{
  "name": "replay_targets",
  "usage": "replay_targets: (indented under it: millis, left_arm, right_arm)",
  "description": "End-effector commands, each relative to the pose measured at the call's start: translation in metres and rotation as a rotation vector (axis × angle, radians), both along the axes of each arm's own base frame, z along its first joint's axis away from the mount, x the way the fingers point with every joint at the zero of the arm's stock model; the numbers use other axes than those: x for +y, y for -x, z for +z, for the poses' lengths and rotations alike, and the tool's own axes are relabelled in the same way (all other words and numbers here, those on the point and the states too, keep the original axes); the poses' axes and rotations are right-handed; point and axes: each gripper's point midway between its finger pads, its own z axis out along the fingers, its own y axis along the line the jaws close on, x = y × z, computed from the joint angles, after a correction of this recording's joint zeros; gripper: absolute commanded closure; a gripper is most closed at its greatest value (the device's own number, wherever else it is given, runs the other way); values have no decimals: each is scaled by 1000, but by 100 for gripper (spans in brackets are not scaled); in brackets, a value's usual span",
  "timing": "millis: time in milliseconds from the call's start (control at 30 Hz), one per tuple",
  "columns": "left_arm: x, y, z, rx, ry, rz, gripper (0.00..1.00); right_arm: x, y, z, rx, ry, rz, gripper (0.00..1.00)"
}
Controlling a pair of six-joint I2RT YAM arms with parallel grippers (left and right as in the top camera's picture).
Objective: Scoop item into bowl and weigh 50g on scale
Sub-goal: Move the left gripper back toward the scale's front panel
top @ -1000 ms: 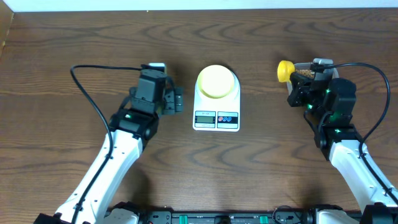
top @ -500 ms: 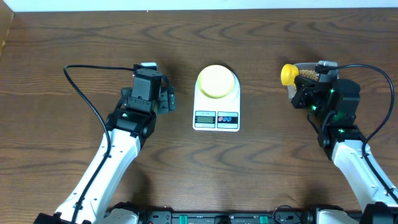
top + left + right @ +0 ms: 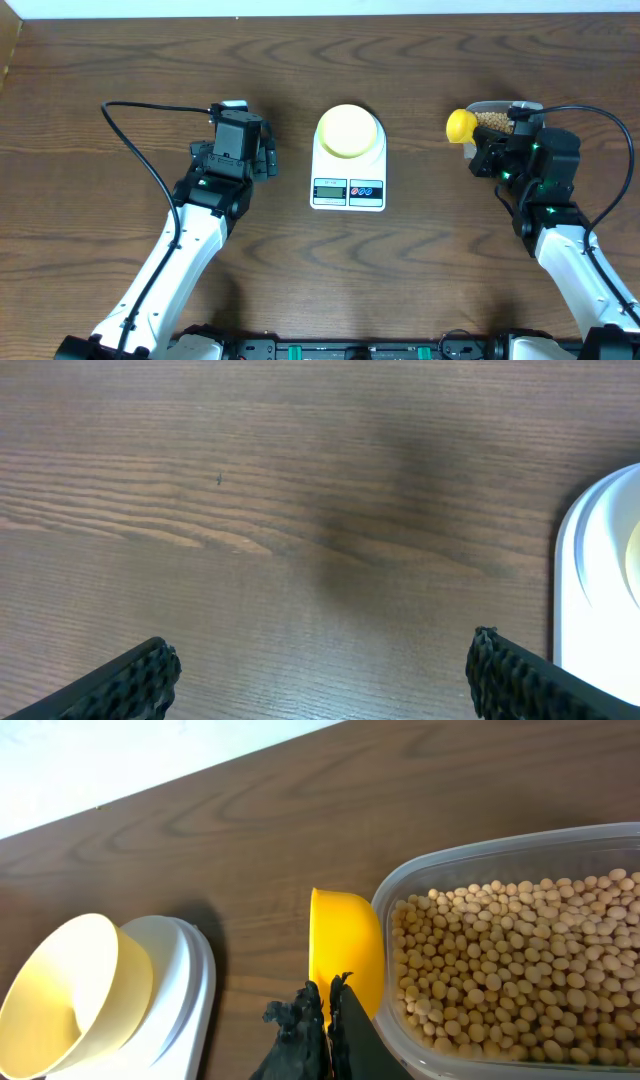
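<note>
Beans [image 3: 500, 960] fill the clear tub [image 3: 385, 910] at far right. Right gripper [image 3: 327, 1010] is pinched tight on the yellow scoop [image 3: 345, 955], whose cup is just outside the tub's left wall. Bowl [image 3: 348, 131] sits on the scale [image 3: 347, 190] at centre. Left gripper [image 3: 320, 665] is spread wide, holding nothing, over the table [image 3: 250, 510] left of the scale.

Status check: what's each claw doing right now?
Left gripper open, empty. Right gripper shut on yellow scoop, beside tub of beans. Bowl empty on scale. Nothing blocking.
</note>
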Motion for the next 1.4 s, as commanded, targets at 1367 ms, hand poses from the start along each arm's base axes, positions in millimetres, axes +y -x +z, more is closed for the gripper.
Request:
replay_targets:
  millis: [1367]
  left_arm:
    - [-132, 47, -90, 312, 41, -512, 7]
  right_arm:
    - [18, -25, 98, -488, 153, 196, 99]
